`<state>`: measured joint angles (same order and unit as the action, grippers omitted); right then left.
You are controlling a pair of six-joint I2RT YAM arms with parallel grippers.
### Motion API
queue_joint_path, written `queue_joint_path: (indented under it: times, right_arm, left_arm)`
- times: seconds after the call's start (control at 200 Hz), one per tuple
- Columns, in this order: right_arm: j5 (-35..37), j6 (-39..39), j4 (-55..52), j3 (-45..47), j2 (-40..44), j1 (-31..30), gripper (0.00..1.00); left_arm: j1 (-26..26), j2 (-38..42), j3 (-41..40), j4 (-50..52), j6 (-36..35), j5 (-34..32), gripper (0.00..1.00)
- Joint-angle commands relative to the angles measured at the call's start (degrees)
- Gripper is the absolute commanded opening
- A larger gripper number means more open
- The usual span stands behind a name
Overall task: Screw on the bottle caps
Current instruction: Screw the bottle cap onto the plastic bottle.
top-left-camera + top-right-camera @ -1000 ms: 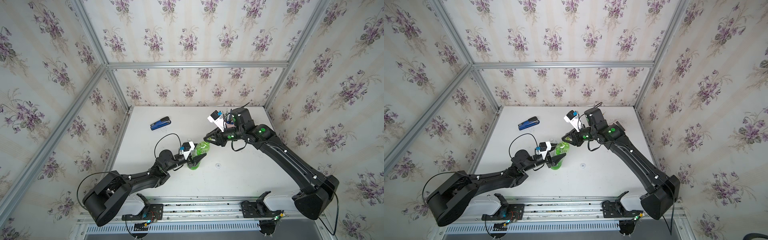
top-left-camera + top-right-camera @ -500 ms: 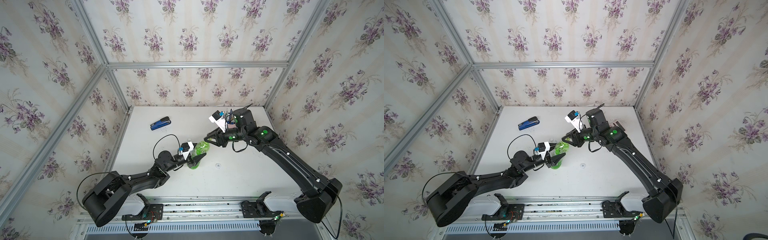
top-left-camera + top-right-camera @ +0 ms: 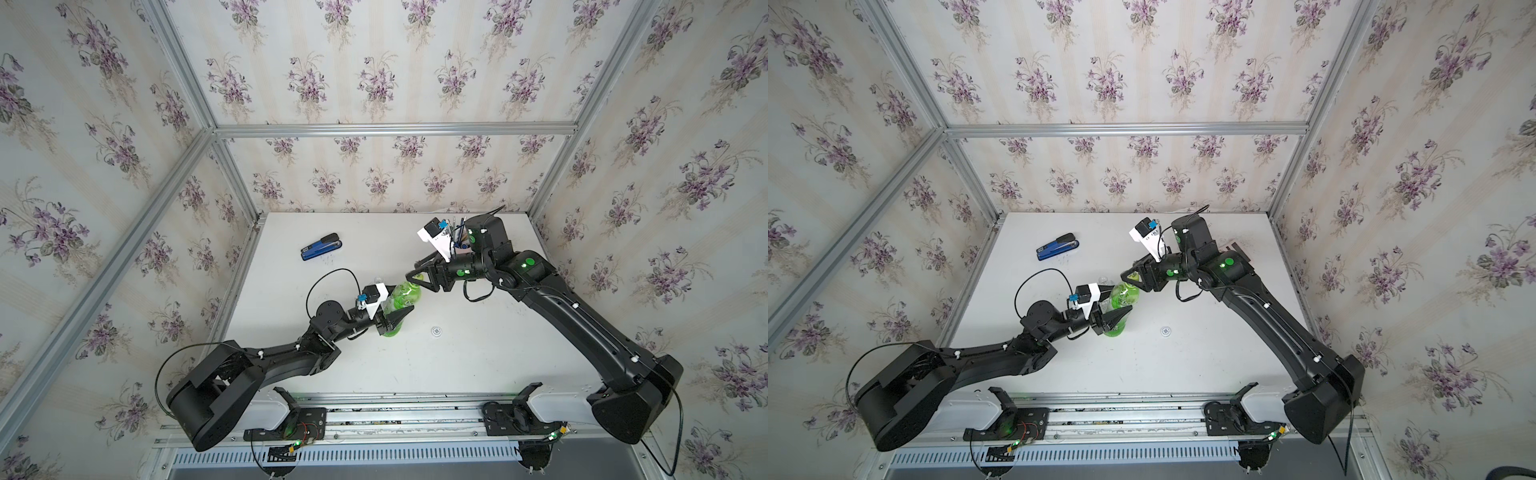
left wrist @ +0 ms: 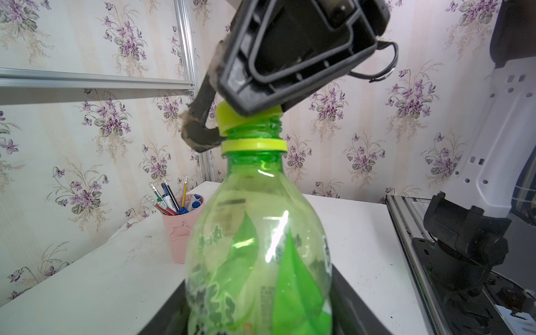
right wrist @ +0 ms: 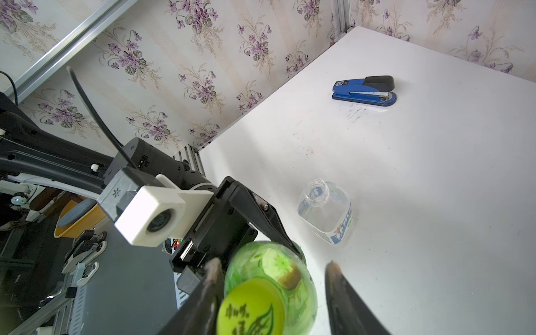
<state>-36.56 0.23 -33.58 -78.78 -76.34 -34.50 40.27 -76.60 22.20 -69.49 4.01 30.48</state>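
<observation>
The green bottle (image 3: pixel 401 297) (image 3: pixel 1123 297) is held upright above the table, with my left gripper (image 3: pixel 395 322) shut on its lower body (image 4: pixel 258 246). The yellow-green cap (image 4: pixel 229 120) (image 5: pixel 251 313) sits tilted on the bottle's threaded neck. My right gripper (image 5: pixel 272 264) hovers over the bottle top, open; one finger (image 5: pixel 213 275) lies against the cap's side, the other stands apart from it. The clear bottle (image 5: pixel 326 210) stands uncapped just behind the green one. The white cap (image 3: pixel 436 331) (image 3: pixel 1166 331) lies flat on the table to the right of the green bottle.
A blue stapler (image 3: pixel 321 246) (image 5: pixel 364 91) lies at the back left of the table. A pink pen cup (image 4: pixel 181 226) stands at the back, behind my right arm. The table's front edge meets a metal rail (image 3: pixel 374 415).
My right gripper's jaws have spread apart around the yellow-green cap, letting go of it. The left gripper and the green bottle have not moved.
</observation>
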Motion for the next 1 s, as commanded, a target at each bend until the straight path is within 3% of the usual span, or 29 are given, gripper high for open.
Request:
queue_joint_path:
  times: [0.0,0.35,0.57,0.994]
  right_arm:
    - [-0.2,0.1,0.1,-0.2,0.3,-0.2,0.58]
    - [-1.4,-0.2,1.1,-0.4,0.8,-0.1,0.62]
    - [3.2,-0.1,0.4,-1.7,0.9,0.0,0.66]
    - [6.6,1.9,1.2,-1.3,1.2,0.4,0.57]
  left_arm:
    - [0.0,-0.1,0.5,-2.6,0.2,0.6,0.61]
    - [0.0,-1.3,0.9,-2.6,0.5,-0.4,0.61]
    - [0.0,-1.6,0.7,-3.5,0.5,-0.3,0.61]
    - [0.0,-1.2,0.4,-3.5,0.4,-0.5,0.61]
